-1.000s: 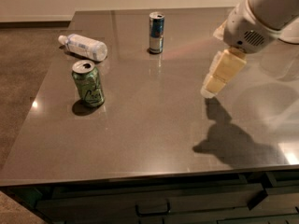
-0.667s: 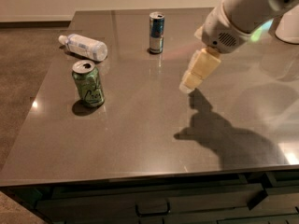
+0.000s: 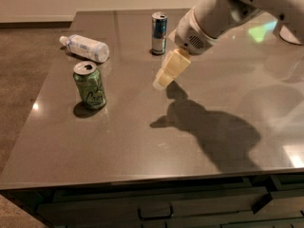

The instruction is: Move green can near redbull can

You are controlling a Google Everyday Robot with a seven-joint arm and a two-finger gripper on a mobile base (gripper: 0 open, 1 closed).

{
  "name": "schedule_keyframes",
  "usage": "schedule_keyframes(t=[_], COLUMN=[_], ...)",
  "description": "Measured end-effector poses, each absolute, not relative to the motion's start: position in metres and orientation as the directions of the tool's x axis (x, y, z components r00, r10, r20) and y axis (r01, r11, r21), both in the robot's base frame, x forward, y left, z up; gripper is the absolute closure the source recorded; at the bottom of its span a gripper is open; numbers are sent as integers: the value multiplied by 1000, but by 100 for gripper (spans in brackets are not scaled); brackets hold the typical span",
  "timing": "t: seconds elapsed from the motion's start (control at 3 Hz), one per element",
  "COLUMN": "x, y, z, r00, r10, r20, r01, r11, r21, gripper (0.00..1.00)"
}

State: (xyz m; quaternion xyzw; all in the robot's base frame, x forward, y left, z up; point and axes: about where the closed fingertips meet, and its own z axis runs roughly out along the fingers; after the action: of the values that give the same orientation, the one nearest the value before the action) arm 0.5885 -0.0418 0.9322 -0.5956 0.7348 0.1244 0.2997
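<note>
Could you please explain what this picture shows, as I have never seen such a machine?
The white shape coming in from the upper right is a robot's arm; the cream piece at its end is its gripper, the part that grasps things. It hovers above the middle of the grey table, holding nothing. The picture is taken from above the table's near edge, looking down. On the table stand a green can at the left and a slim blue-and-silver can at the back; a plastic bottle lies on its side at the back left. The dark patch is the arm's shadow.
</note>
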Motion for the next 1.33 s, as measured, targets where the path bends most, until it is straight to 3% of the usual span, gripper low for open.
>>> schedule_keyframes(t=[1.33], x=[571], y=[110], z=[920], r00=[76], r10=[-700], r20=[-710], r01=[-986], r11=[55], r21=[-160], gripper=[0])
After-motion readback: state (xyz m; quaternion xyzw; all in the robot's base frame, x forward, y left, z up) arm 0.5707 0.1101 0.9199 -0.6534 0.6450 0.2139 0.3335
